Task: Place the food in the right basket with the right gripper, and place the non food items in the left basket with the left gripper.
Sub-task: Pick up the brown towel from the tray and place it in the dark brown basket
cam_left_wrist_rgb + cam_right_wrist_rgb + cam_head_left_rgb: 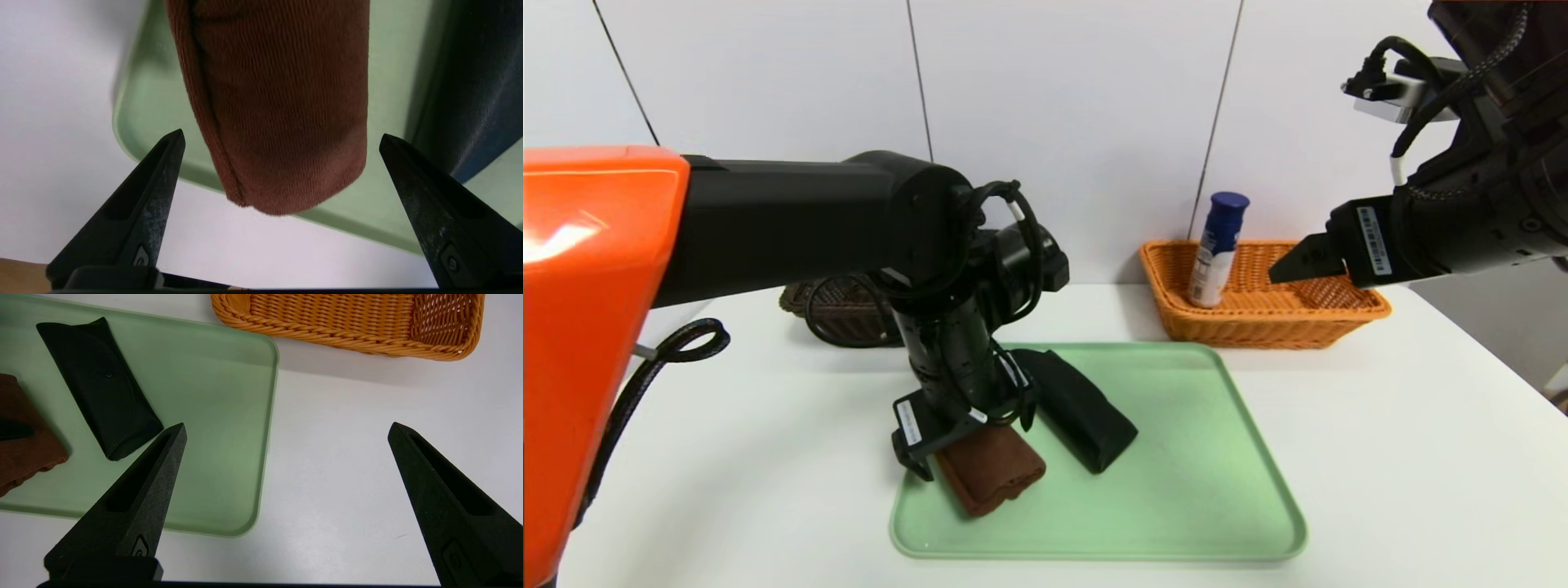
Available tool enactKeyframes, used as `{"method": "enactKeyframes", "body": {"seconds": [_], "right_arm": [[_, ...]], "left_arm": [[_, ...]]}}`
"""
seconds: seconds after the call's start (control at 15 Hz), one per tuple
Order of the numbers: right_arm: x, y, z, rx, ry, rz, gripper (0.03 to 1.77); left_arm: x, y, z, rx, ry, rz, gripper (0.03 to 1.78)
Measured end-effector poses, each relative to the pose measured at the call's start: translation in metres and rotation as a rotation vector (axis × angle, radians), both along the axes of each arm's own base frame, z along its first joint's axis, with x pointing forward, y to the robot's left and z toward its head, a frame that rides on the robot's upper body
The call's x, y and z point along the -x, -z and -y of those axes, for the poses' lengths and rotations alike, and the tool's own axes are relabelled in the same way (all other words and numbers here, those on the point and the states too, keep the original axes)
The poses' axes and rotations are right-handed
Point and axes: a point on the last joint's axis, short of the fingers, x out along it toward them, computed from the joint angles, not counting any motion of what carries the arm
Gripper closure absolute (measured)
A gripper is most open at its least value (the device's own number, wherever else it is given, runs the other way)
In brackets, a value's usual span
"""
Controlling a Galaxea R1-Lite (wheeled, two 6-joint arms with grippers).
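Note:
A brown rolled towel (992,469) lies at the near left corner of the green tray (1176,457). My left gripper (972,445) is lowered over it. In the left wrist view this gripper (281,134) is open, one jaw on each side of the brown towel (278,102) and neither touching it. A black pouch (1082,416) lies beside it on the tray. The blue-capped bottle (1217,249) stands in the orange basket (1307,314). My right gripper (1307,261) hangs open and empty in front of that basket's right part; in its own view it (287,425) is over bare table.
The dark brown basket (837,314) sits at the back left, mostly hidden behind my left arm. The white table (1421,457) stretches right of the tray. A white wall stands close behind the baskets.

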Motion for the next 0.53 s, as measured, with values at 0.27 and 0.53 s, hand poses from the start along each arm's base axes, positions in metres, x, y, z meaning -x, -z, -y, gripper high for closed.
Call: {"method": "enactKeyframes", "body": {"seconds": [0.27,0.53], "right_arm": [[0.000,0.002,0.000,0.004,-0.002,-0.009,0.10],[0.000,0.006,0.000,0.011,-0.001,-0.020,0.10]], "left_arm": [[-0.008,0.012,0.002,-0.017,-0.009,-0.018,0.12],[-0.012,0.018,0.004,-0.020,-0.012,-0.022,0.12]]}}
